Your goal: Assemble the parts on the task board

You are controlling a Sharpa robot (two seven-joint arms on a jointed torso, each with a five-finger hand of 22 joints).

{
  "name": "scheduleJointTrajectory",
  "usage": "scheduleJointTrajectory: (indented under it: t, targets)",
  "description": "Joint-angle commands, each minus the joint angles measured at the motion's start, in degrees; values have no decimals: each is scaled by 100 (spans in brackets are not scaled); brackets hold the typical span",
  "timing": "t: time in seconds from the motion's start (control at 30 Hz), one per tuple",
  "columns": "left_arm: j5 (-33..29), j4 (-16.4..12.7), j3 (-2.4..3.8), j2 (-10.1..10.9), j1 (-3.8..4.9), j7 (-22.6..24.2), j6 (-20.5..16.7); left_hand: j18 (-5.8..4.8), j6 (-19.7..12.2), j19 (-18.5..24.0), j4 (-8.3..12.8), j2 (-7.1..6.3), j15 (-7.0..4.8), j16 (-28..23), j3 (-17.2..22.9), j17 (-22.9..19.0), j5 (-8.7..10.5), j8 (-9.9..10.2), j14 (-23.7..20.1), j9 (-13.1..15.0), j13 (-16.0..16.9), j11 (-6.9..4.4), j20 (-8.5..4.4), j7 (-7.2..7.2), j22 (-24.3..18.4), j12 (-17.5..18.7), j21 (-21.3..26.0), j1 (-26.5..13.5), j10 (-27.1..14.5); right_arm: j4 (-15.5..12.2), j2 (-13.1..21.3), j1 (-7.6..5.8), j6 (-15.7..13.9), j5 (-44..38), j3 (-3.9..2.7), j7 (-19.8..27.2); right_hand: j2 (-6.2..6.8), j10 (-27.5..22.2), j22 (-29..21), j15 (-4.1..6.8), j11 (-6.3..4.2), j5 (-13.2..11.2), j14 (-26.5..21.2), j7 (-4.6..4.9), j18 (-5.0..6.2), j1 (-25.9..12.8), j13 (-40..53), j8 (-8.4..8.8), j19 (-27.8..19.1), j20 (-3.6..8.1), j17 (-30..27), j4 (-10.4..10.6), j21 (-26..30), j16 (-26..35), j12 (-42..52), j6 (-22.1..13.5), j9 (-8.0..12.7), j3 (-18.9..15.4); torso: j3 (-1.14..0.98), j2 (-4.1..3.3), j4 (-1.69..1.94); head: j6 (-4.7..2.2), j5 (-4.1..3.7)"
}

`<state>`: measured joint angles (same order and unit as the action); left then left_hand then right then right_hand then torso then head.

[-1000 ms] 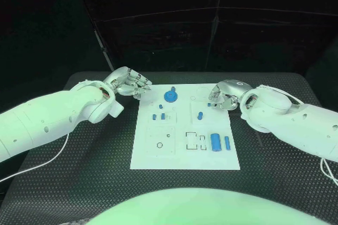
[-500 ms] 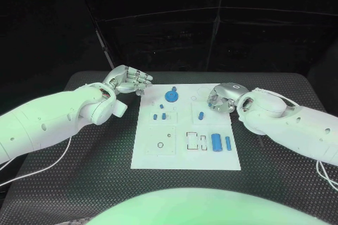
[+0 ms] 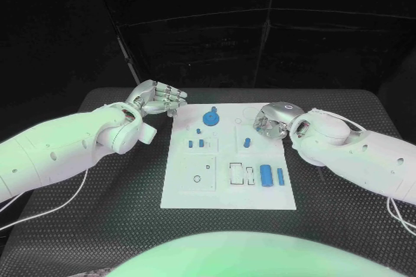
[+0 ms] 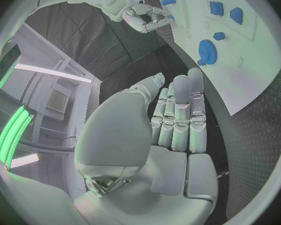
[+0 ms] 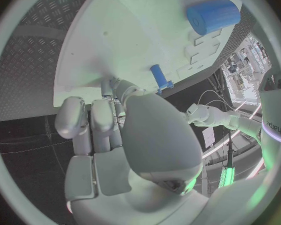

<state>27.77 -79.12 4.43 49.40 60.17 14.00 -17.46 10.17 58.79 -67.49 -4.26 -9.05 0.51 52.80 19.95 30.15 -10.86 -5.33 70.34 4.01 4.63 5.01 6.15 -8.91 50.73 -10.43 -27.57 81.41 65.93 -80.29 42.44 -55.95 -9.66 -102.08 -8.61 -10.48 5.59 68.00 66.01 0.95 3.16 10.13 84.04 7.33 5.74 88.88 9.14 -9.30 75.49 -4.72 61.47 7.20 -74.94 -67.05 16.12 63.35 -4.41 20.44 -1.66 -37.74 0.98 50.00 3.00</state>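
The white task board (image 3: 227, 190) lies mid-table. On it are a blue gear (image 3: 211, 117), small blue pegs (image 3: 196, 143), a short blue piece (image 3: 246, 142), and a blue block (image 3: 266, 175) beside a blue cylinder (image 3: 280, 176). My right hand (image 3: 270, 122) hovers at the board's far right edge. Its fingertips are closing around a small blue peg (image 5: 159, 78) on the board (image 5: 115, 45), close to the short blue piece (image 5: 212, 15). My left hand (image 3: 159, 100) is raised off the board's far left corner, holding nothing, with its fingers (image 4: 181, 110) side by side.
The board rests on a black ribbed mat (image 3: 113, 217) with free room on both sides. Empty slots (image 3: 235, 172) and a small hole (image 3: 196, 179) mark the board's near half. A dark curtain stands behind the table.
My right hand has edged a little further over the board's far right corner. The left hand has lifted slightly and stays off the board.
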Motion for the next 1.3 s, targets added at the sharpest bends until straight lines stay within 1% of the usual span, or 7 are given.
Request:
scheduleJointTrajectory:
  t: [0.03,0.17,0.4,0.73,0.9,1.07,1.3]
  targets:
    - [-79,2,7,-7,7,116,-18,25,32,42,-2,57,-12,-21,36,-8,24,-38,-37,-6,5,8,2,-7,-8,-31,25,-15,14,-12,-25,18,66,-112,14,-42,-61,44,27,57,-16,-32,193,6,-48,-36,-4,-16,35,-3,8,-16,-37,-22,-34,41,-17,40,2,1,1,0,-4]
    - [-79,12,7,-9,6,111,-15,25,34,42,-1,58,-11,-23,37,-10,25,-39,-39,-6,5,9,3,-8,-10,-32,28,-14,12,-27,-49,24,-19,-207,14,-135,-51,57,45,58,-16,-42,191,5,-52,-74,-8,-9,40,0,1,-35,-51,-26,-55,50,-13,56,2,5,2,0,-3]
    - [-79,22,7,-2,5,99,-4,24,26,46,5,54,-6,-35,35,-18,27,-34,-46,-9,1,19,5,-19,-19,-30,43,-13,-13,-125,-7,40,-337,-290,14,-225,-46,62,74,58,-14,-34,190,5,-56,-126,-19,10,48,2,0,-62,-73,-40,-97,49,-5,90,0,7,-6,0,-3]
    - [-79,44,7,-2,1,73,31,20,-12,54,12,47,12,-63,30,-39,27,-12,-65,-17,-10,43,16,-43,-42,-24,77,-17,-76,-362,136,43,-678,-306,10,-208,-31,54,108,51,-4,-30,190,14,-62,-200,-35,41,58,-2,4,-88,-99,-62,-156,37,8,128,0,5,0,0,-25]
    - [-79,55,7,1,-1,56,41,19,-28,61,16,48,20,-81,30,-51,27,-3,-79,-19,-15,53,22,-53,-53,-21,94,-16,-104,-512,234,43,-765,-293,8,-194,-22,51,126,48,0,-27,190,19,-66,-223,-42,54,65,-4,4,-103,-113,-71,-180,30,14,146,3,6,1,0,-34]
    - [-79,56,7,6,-2,43,52,19,-42,68,20,47,26,-98,29,-62,27,4,-93,-21,-20,63,27,-62,-64,-20,111,-15,-131,-732,374,42,-803,-214,5,-191,-18,52,133,47,1,-24,190,20,-67,-231,-44,59,66,-5,5,-111,-118,-75,-190,29,16,155,6,7,-2,0,-31]
    - [-79,51,7,8,-4,44,60,18,-52,73,24,49,32,-113,28,-73,28,9,-103,-21,-23,70,31,-69,-74,-20,126,-13,-152,-1257,512,42,-856,106,3,-130,-14,59,149,45,2,-10,191,22,-69,-240,-49,68,71,-7,18,-138,-130,-94,-210,33,19,183,6,6,-8,0,19]
